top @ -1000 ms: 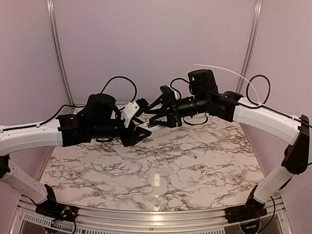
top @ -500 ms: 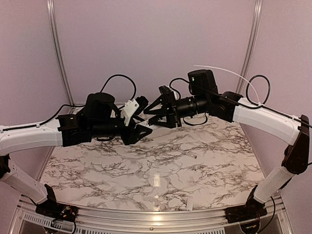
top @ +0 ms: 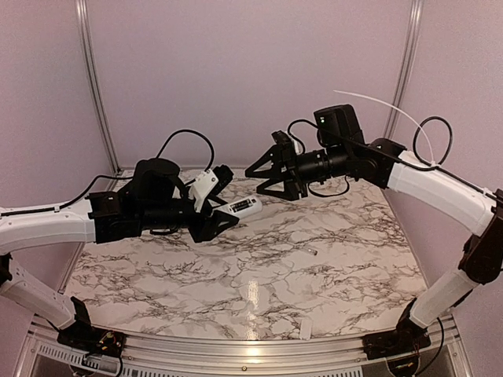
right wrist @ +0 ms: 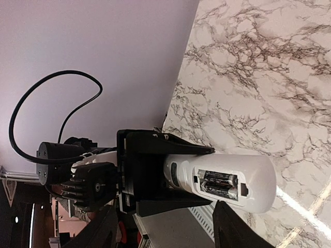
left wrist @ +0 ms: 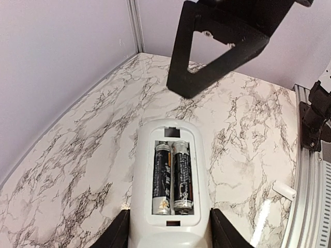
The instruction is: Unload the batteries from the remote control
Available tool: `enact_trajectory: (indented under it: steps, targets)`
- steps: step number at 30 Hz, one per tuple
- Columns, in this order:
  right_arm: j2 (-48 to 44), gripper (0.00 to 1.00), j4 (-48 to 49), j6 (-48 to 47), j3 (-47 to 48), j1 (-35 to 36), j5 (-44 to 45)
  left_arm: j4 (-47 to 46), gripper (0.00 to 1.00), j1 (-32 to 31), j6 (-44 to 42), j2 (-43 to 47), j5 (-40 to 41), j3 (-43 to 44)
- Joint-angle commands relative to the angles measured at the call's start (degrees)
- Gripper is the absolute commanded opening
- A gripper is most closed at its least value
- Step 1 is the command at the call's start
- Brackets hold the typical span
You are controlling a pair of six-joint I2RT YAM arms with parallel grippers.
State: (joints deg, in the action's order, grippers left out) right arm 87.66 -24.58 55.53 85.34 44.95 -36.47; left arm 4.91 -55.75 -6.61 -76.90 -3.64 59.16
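Note:
My left gripper (top: 222, 206) is shut on the near end of the white remote control (top: 242, 206) and holds it above the table. In the left wrist view the remote (left wrist: 168, 155) lies back up between my fingers (left wrist: 118, 235), its compartment open, with two dark batteries (left wrist: 172, 178) side by side inside. My right gripper (top: 256, 179) is open and empty, a short way up and right of the remote's free end. The right wrist view shows the remote (right wrist: 232, 178), the batteries (right wrist: 220, 184) and the left gripper (right wrist: 150, 173) beyond my open right gripper (right wrist: 165, 232).
A small flat white plastic piece (top: 305, 330) lies near the table's front edge, also in the left wrist view (left wrist: 284, 189). A tiny pale bit (top: 312, 253) lies on the marble right of centre. A thin pale stick (top: 377, 110) juts from the right arm.
My right gripper has drawn back to the right, away from the remote. My left gripper has sunk slightly with the remote. The white piece appeared by the front edge.

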Motion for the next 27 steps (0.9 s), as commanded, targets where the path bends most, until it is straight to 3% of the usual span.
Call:
enact_trajectory:
  steps: [1, 15, 27]
  targets:
    - [-3.3, 0.62, -6.4, -2.9, 2.2, -1.9, 4.7, -1.3, 0.18, -0.2, 0.4, 2.2, -1.1, -2.9]
    - [-7.9, 0.64, -15.0, -3.2, -1.6, -3.0, 12.8, -4.3, 0.19, -0.2, -0.3, 1.3, -6.6, -10.6]
    - [-12.7, 0.64, -20.6, -1.7, -4.7, -1.4, 18.8, -8.9, 0.19, -0.9, -3.6, -4.8, -11.0, -11.7]
